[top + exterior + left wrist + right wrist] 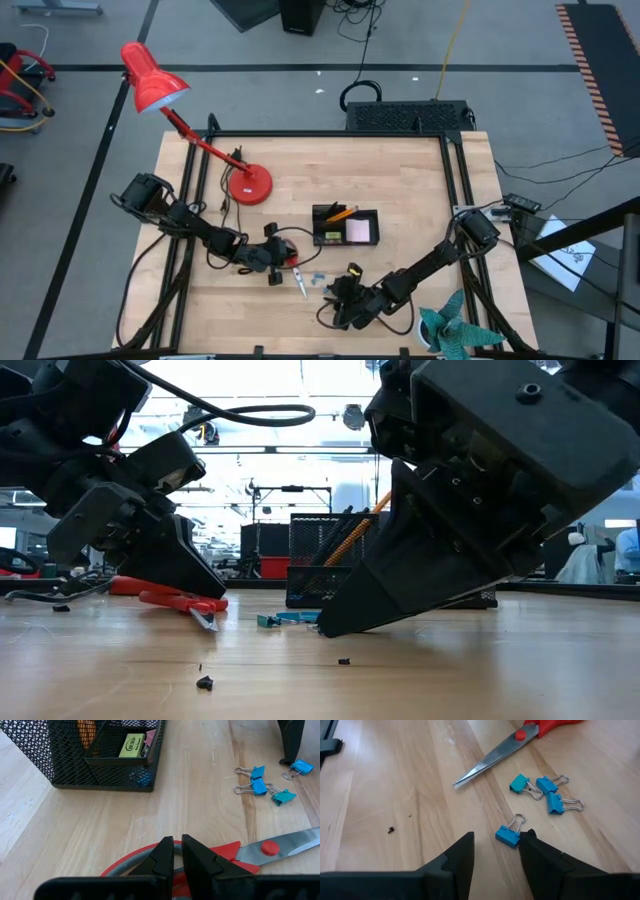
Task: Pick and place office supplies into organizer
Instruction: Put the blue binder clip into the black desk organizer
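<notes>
The left tool [177, 851] is low over the tabletop [400, 180], at about 8 o'clock from the organizer [345, 225] in the high view. Its two fingers are nearly together and they pinch the grey-lined red handle of the scissors [272, 846]. The scissors lie flat on the wood, and their blades point away from this tool toward 5 o'clock in the high view.

The right tool [496, 846] is near the front edge of the tabletop, at about 6 o'clock from the organizer. Its fingers stand apart and they hold nothing. One blue clip [509, 834] lies on the wood just beyond the fingertips, close beside one finger [546, 857]; I cannot tell if it touches that finger. Three more clips [547, 792] lie together a little farther from this tool, between it and the scissors' blade tip. In the high view the clips [317, 277] are between the two tools, just beside the scissors' blades.

The organizer is a black mesh tray near the centre of the tabletop. An orange pencil [341, 213] leans in its taller part, and a pink note pad [359, 232] is in the compartment on its 3 o'clock side. A small yellow piece [131, 745] lies in a low compartment, seen from the left wrist.

A red lamp [165, 95] stands at about 10 o'clock from the organizer.
</notes>
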Tool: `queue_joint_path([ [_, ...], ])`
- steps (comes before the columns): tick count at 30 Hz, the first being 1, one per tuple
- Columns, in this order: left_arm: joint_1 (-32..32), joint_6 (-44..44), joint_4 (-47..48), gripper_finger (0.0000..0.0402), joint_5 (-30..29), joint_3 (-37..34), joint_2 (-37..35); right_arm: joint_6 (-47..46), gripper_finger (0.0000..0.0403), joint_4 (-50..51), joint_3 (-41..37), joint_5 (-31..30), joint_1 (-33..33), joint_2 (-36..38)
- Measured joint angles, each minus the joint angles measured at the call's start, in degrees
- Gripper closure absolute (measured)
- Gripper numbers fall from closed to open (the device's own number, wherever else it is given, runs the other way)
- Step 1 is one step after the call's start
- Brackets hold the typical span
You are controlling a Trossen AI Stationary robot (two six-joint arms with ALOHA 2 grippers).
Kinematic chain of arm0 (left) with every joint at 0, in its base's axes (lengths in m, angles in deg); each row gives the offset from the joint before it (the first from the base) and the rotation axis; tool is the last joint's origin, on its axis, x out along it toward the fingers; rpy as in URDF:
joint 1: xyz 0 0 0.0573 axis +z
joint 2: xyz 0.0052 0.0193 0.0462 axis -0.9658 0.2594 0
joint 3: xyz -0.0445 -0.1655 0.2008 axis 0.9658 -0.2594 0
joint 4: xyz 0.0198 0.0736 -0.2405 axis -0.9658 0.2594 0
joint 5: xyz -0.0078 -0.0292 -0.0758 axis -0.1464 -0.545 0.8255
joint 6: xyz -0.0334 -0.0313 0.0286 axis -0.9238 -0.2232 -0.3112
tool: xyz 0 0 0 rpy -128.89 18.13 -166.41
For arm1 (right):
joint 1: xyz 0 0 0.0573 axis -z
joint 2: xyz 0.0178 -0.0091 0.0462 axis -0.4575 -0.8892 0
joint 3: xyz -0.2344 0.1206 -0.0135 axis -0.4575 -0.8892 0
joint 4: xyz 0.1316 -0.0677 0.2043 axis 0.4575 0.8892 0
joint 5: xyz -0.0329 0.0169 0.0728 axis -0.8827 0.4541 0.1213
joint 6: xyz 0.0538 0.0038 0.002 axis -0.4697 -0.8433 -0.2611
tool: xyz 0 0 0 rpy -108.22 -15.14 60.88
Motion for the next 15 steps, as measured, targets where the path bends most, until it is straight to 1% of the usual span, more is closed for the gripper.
queue_joint_path([
  [9,0.0,0.0,0.0,0.0355,0.0,0.0,0.0,0.1,0.0256,0.5,0.0,-0.5,0.6,0.0],
  [15,0.0,0.0,0.0,0.0355,0.0,0.0,0.0,-2.4,0.0277,2.9,0.0,-1.9,1.8,0.1],
])
